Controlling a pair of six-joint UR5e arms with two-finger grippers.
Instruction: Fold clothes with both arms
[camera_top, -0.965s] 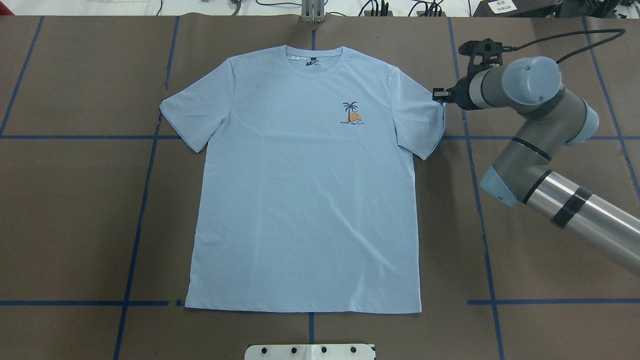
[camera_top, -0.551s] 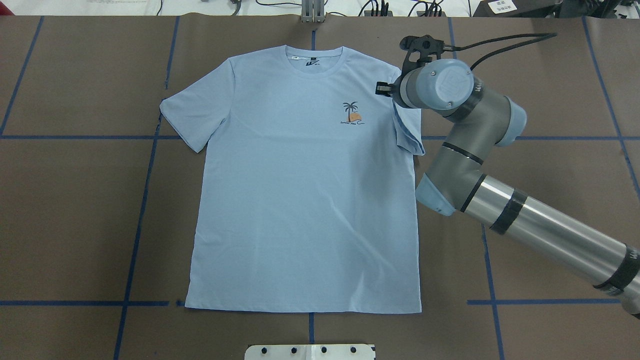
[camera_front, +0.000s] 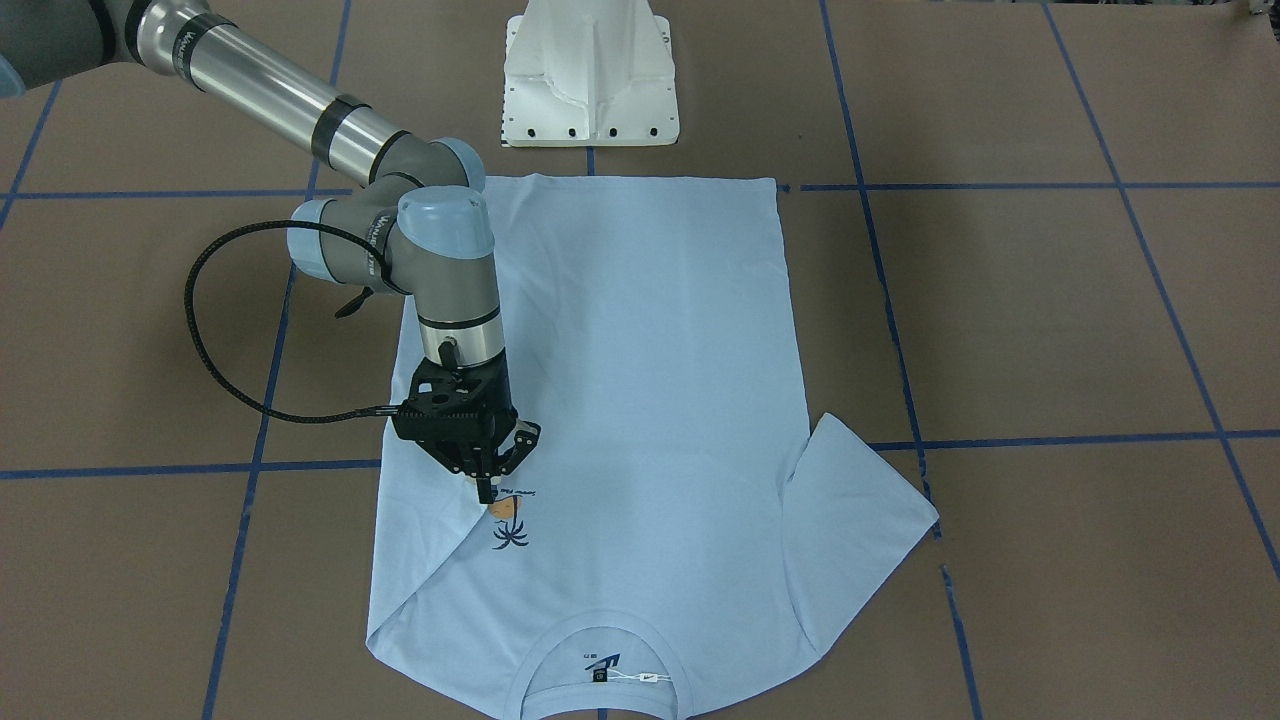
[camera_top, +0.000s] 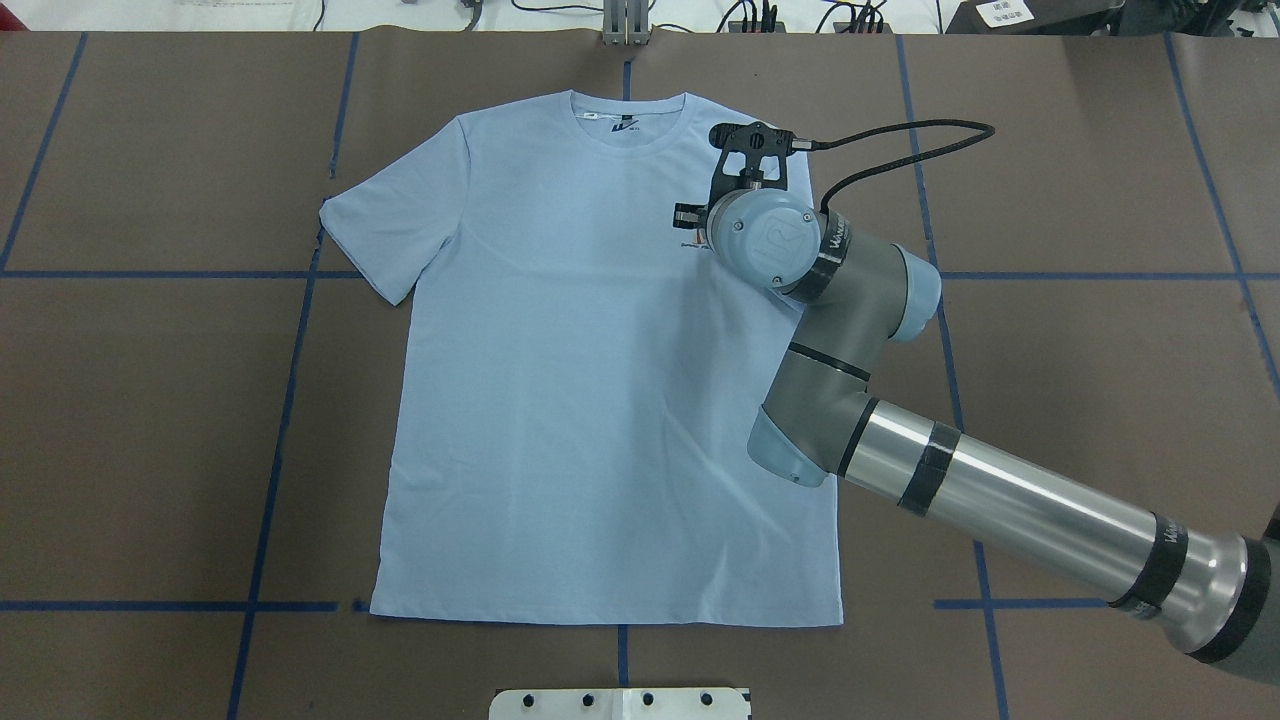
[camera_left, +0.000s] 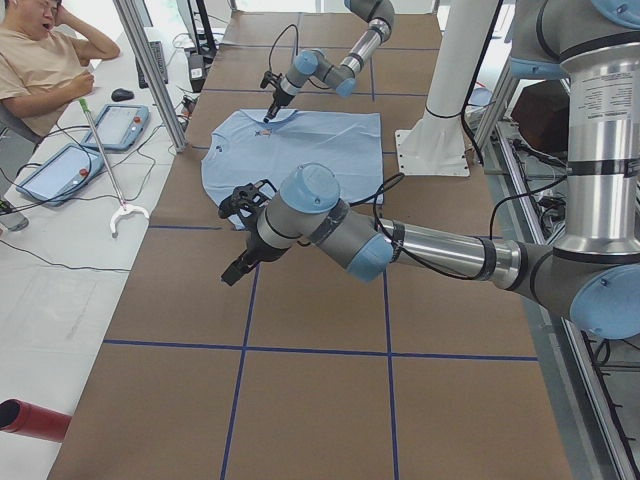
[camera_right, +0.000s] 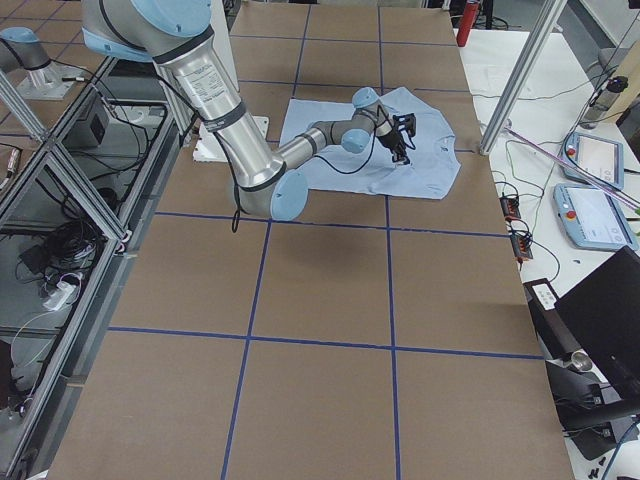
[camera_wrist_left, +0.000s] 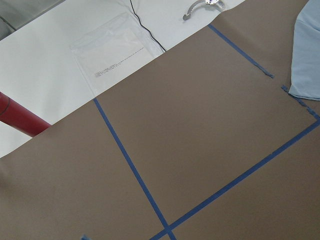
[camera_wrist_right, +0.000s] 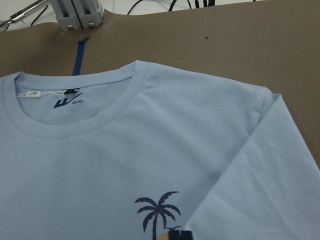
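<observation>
One T-shirt (camera_top: 600, 400) lies on the table (camera_top: 150, 400). Of my two tools, the right tool (camera_front: 487, 487) pinches one sleeve (camera_front: 430, 530), folded onto the single print (camera_front: 510, 535). The left tool (camera_left: 236, 270) is spread.

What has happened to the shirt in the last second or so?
The right claw, pinching the sleeve, swept inward across the T-shirt and folded that sleeve over the chest, up to the palm print. The other sleeve and the rest of the T-shirt stayed flat and unmoved.
</observation>
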